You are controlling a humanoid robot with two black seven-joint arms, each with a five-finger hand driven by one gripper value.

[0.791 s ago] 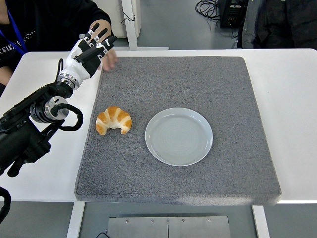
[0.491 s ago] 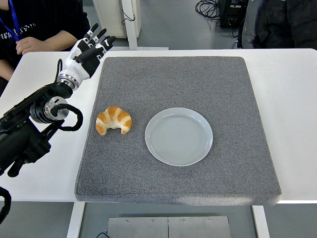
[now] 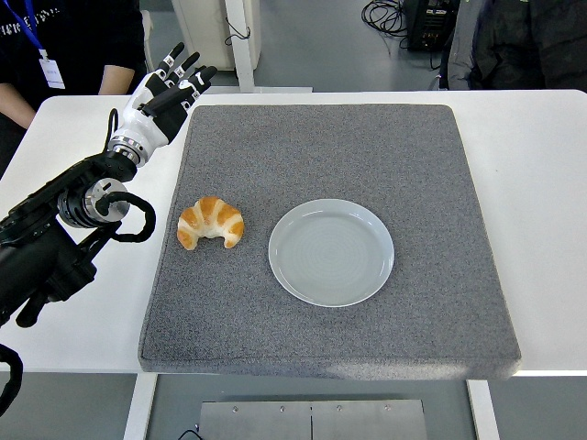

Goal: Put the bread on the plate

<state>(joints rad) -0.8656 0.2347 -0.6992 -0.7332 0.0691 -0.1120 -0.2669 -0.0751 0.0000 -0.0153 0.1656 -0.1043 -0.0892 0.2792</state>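
A golden croissant [image 3: 211, 222] lies on the left part of the grey mat [image 3: 367, 137], ends pointing toward the near edge. Just right of it sits an empty pale plate [image 3: 331, 252], apart from the bread. My left hand [image 3: 168, 90] hovers at the mat's far left corner, well beyond the croissant, its fingers [image 3: 188, 67] spread and holding nothing. The black left arm [image 3: 64, 220] runs in from the left edge over the white table. No right arm shows.
The white table [image 3: 541, 183] surrounds the mat. A person in dark clothes with a lanyard stands at the top left [image 3: 73, 46]; another dark figure is at the top right [image 3: 523, 41]. Cables lie on the floor beyond.
The person's hand that rested by the mat's far left corner has withdrawn and the person has stepped back. My left hand and the croissant have stayed in place.
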